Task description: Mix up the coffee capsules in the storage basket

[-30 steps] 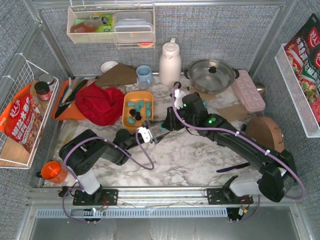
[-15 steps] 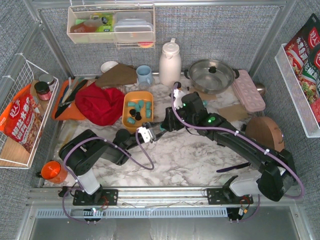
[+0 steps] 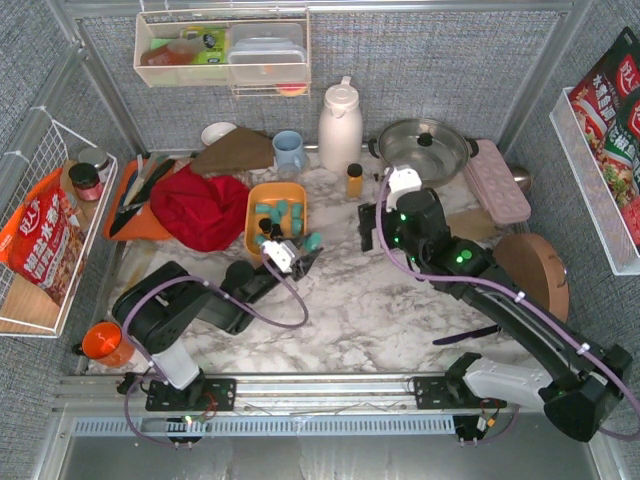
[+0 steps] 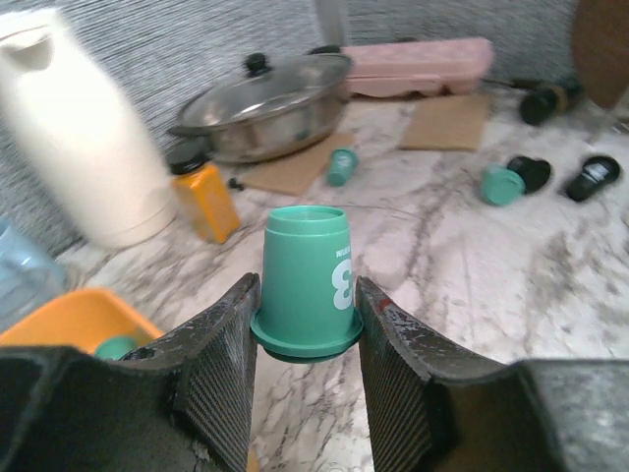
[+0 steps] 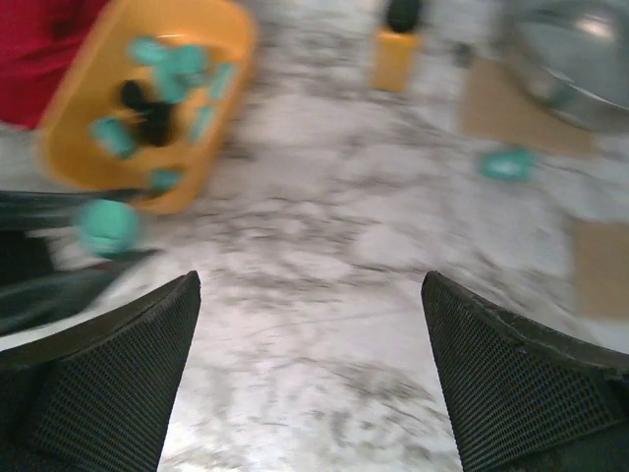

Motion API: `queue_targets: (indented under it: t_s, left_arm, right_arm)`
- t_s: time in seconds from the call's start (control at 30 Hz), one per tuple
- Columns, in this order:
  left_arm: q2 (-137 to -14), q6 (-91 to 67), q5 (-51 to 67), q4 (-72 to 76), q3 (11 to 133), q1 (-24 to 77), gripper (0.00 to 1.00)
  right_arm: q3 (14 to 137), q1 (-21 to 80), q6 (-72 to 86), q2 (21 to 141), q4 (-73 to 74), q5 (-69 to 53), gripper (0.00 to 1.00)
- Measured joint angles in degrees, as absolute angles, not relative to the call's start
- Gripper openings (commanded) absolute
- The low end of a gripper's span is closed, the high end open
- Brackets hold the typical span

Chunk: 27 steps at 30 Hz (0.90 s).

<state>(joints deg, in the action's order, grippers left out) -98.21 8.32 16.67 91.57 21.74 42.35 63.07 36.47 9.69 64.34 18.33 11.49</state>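
From above, the left gripper (image 3: 302, 250) is clamped on a teal capsule (image 3: 313, 241) just beside the near right corner of the storage basket (image 3: 250, 215). More coffee capsules (image 3: 270, 210), teal and black, lie inside it. The right gripper (image 3: 368, 226) hangs over the table (image 3: 380, 300), apart from the basket.

In the left wrist view, the teal capsule sits flange downward, pinched between both fingers (image 4: 221, 364). The basket's corner shows at lower left. Loose capsules (image 4: 503, 184) lie on the table beyond.

The right wrist view is blurred. Its jaws stand wide apart with nothing between them. The basket lies at upper left, and the held capsule is just past its near rim.
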Motion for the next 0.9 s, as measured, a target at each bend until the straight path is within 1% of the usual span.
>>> queue_targets:
  t_s: [0.13, 0.23, 0.33, 0.43, 0.57, 0.67, 0.77, 0.9]
  left_arm:
    - [-94.6, 1.3, 7.4, 89.5, 21.2, 41.4, 0.45]
    - [-89.3, -4.7, 0.1, 79.4, 24.5, 41.0, 0.49]
    - [-85.5, -10.3, -6.5, 61.3, 34.3, 40.6, 0.50]
    - [-85.3, -15.0, -11.3, 44.1, 43.1, 39.9, 0.51]
    - [-87.2, -18.8, -13.5, 28.1, 46.7, 39.5, 0.51]
    - [-88.2, -21.1, -13.8, 21.8, 47.6, 38.8, 0.52]
    - [-89.2, -22.8, -14.5, 18.4, 48.1, 38.0, 0.59]
    - [-89.9, -24.0, -15.2, 16.4, 48.2, 37.4, 0.77]
  right_arm:
    - [59.3, 35.0, 11.7, 61.4, 20.5, 27.8, 0.99]
    - [54.2, 32.0, 16.3, 58.4, 21.2, 34.9, 0.99]
    - [50.1, 28.9, 21.4, 56.9, 22.3, 37.4, 0.99]
    - [47.1, 26.8, 26.4, 56.7, 22.9, 38.0, 0.99]
    - [43.4, 24.4, 32.0, 58.1, 24.0, 38.0, 0.99]
    - [41.9, 23.0, 35.1, 59.4, 24.3, 37.7, 0.99]
    - [40.4, 21.7, 36.7, 60.8, 24.1, 37.0, 0.98]
    - [38.2, 19.9, 37.7, 63.1, 23.0, 35.7, 0.97]
